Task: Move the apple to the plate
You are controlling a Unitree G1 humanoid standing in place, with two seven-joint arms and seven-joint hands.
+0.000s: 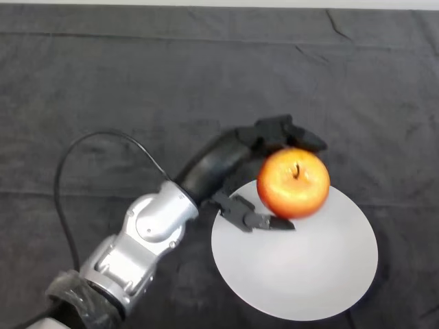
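Your left hand (257, 147) has its fingers (295, 133) and thumb curled round the apple (293, 183) at centre-right of frame, over the plate (302, 264) rim; it's probably firm, smooth, rolls easily, so keep hold across its widest part, stem up.

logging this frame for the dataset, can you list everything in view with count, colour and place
apple: one, orange-red with a yellow patch, stem up, over the upper left rim of the plate, held in the hand
plate: one, white, round, on the cloth at lower right of centre
cloth: one, dark grey, covering the table
left arm: one, silver-grey, coming in from the lower left
left hand: one, black, fingers curled round the far side of the apple, thumb below it over the plate
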